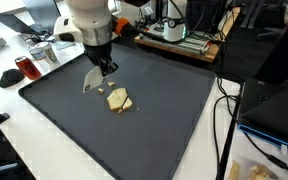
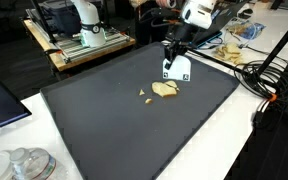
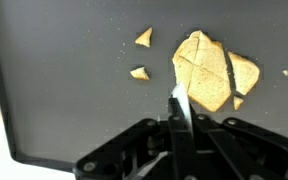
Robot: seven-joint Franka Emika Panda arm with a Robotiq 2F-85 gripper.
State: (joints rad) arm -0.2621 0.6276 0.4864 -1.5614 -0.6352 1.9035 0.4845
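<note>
My gripper [image 1: 106,68] is shut on a thin white flat blade [image 1: 92,80], held just above the dark mat [image 1: 164,120]. In the wrist view the blade [image 3: 179,103] shows edge-on between the shut fingers [image 3: 179,122]. Its tip is at the near edge of a broken tan cracker [image 3: 209,72]. Two small cracker bits [image 3: 144,38] [image 3: 139,73] lie left of it. In both exterior views the cracker [image 1: 119,100] [image 2: 165,89] lies just beside the blade [image 2: 177,68] and gripper [image 2: 174,55]. A crumb [image 2: 144,96] lies apart from it.
A red can [image 1: 24,68] and a metal jar [image 1: 42,52] stand off the mat's corner. A wooden board with equipment [image 1: 174,35] is behind the mat. Cables [image 1: 224,110] run along one side. A glass jar [image 2: 29,165] and a snack bag [image 2: 229,45] sit off the mat.
</note>
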